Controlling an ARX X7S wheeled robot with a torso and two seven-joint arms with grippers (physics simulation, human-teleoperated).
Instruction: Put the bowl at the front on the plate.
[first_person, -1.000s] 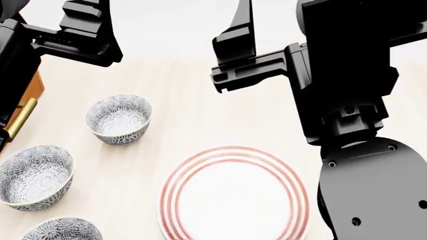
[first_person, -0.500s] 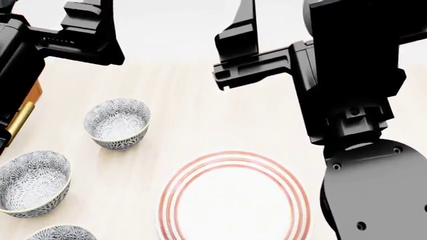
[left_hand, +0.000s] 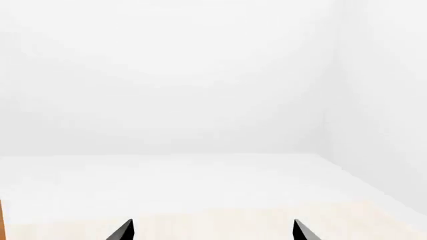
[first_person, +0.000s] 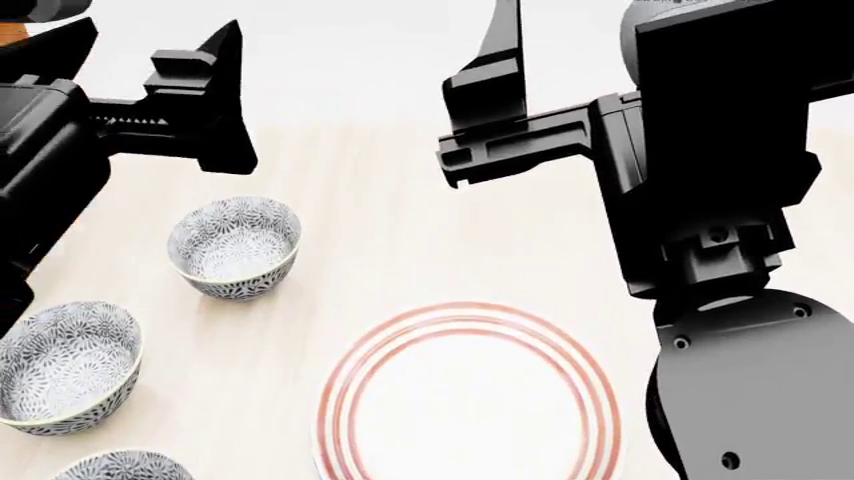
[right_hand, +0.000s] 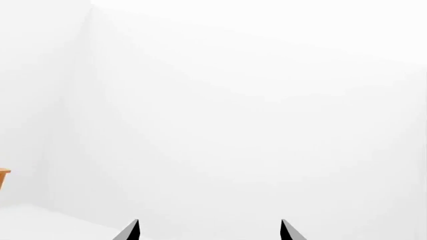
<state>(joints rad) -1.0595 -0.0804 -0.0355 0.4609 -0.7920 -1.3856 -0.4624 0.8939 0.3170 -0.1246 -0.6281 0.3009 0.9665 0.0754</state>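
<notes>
Three alike patterned bowls stand in a row at the left of the head view. The bowl at the front of the row stands upright and empty, farthest from me. The middle one is closer, and the nearest is cut by the frame's edge. The plate, white with red rings, lies to the right of the row. My left gripper hovers above and beyond the bowl, open and empty. My right gripper hangs high beyond the plate, open and empty.
The pale wooden table ends at a white background behind. My right arm's dark body hides the table's right side. An orange-brown object shows at the right wrist view's edge.
My left gripper has swung to the right and lower, toward the space above the far bowl. The right arm has shifted slightly right. The bowls and plate have not moved.
</notes>
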